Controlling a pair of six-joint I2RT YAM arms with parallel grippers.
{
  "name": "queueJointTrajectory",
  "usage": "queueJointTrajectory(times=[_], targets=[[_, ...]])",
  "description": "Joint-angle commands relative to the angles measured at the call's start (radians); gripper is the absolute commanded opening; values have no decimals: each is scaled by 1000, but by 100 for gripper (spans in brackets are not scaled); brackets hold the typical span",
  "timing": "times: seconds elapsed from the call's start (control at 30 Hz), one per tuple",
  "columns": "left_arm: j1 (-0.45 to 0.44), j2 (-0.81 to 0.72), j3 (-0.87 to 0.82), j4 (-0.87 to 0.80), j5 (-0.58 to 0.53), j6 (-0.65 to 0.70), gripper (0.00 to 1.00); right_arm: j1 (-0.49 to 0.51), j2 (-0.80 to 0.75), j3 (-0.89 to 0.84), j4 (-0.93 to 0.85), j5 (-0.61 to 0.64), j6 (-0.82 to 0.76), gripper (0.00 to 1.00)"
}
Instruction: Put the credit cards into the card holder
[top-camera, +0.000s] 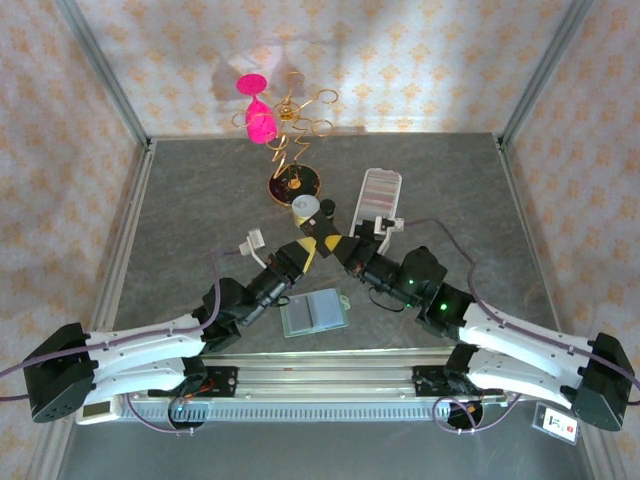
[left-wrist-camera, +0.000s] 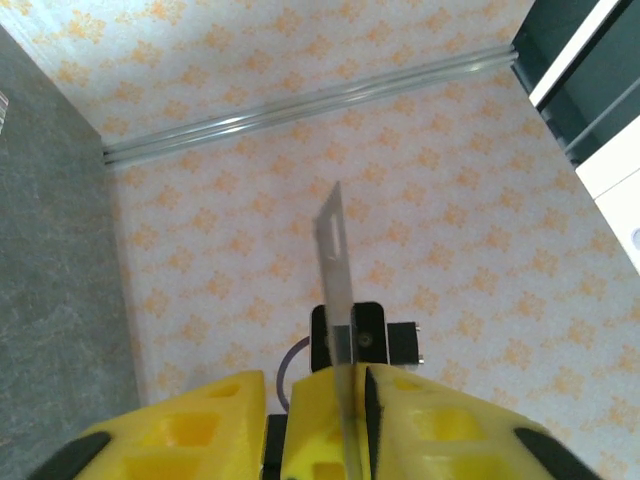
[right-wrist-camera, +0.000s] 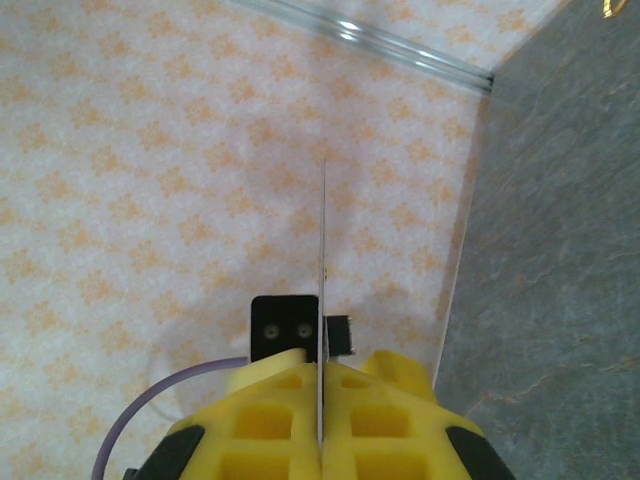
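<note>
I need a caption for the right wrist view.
Right tool shut on a thin card seen edge-on against patterned wall.

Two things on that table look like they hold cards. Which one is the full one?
The long clear tray farther back: a tight row of card edges fills it. The green wallet at the front lies open, grey-blue pockets showing.

My left gripper (top-camera: 308, 250) and right gripper (top-camera: 338, 243) face each other over the middle of the table (top-camera: 200, 200). The card holder (top-camera: 315, 312) lies on the table at 6 o'clock from them. The tray (top-camera: 379, 192) lies at 1 o'clock and the wire stand (top-camera: 290, 150) at 11 o'clock. A credit card (right-wrist-camera: 322, 250) stands between my right fingers.
</note>
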Motion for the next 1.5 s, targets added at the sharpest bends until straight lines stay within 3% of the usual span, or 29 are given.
queueJointTrajectory(times=[0.0,0.27,0.4,0.43,0.53,0.6,0.73,0.9,1.07,1.23,1.47], targets=[[-9,-8,41,47,-4,3,23,31,15,34,76,36,-21,0],[-9,-40,5,93,-13,-22,0,61,-7,31,21,87,-60,0],[-9,-87,-16,35,23,-9,0,60,-87,66,-203,170,-189,54],[-9,-109,-26,6,37,13,0,56,-111,78,-260,179,-246,62],[-9,-182,-17,-143,91,110,0,34,-166,93,-338,72,-412,75],[-7,-225,1,-243,132,175,0,4,-176,112,-372,-57,-472,77],[-8,-290,41,-377,219,256,0,-51,-149,171,-421,-274,-510,70],[-8,-291,78,-419,295,287,0,-52,-97,203,-377,-426,-502,61],[-7,-272,75,-380,326,275,0,-52,-59,224,-394,-440,-490,44],[-8,-259,73,-360,346,263,0,-52,-70,211,-377,-425,-469,14],[-8,-287,42,-351,341,237,0,-52,-88,203,-402,-384,-471,6]])
